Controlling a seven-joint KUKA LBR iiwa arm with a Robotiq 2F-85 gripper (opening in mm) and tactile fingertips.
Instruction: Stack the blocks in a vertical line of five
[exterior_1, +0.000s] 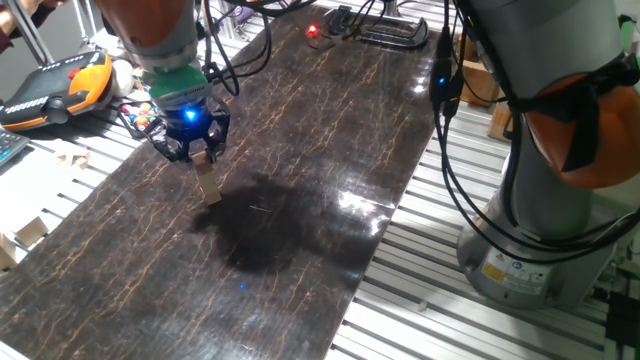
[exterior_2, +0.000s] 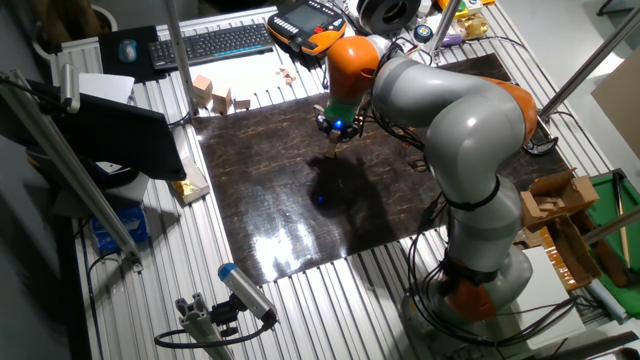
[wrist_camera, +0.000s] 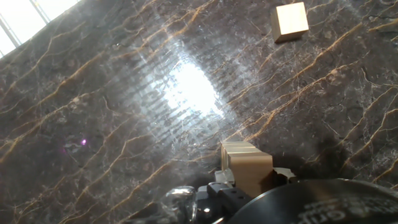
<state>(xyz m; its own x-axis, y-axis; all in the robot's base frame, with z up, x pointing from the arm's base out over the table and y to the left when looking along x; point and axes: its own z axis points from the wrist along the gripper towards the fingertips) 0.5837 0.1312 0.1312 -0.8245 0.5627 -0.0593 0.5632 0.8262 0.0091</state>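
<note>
One fixed view shows the tool (exterior_1: 203, 153) hanging low over the dark marbled desk (exterior_1: 330, 150), its fingers closed narrowly on a tan block (exterior_1: 203, 157). Directly beneath it stands a short column of blocks (exterior_1: 209, 185) rising from the desk, its long axis vertical; the held block sits at or just above the column's top, and whether they touch cannot be told from here. Judging from this, the coming move turns on keeping the held block plumb over the column, which seems to lean slightly toward the camera side at its base. From the other fixed view the tool (exterior_2: 337, 128) sits at the far part of the desk (exterior_2: 270, 220), near the edge closest to the keyboard (exterior_2: 212, 43), and the blocks under it are too small to count. Larger pale wooden pieces (exterior_2: 213, 95) lie off the desk and are not part of the job. Looking along the fingers, the hand view shows the gripped block and stack top (wrist_camera: 247, 165) right at the tool, with stepped edges suggesting layers below. One loose block (wrist_camera: 289, 22) lies flat on the desk, well apart, toward the upper right of that frame, likely the next one to fetch.
</note>
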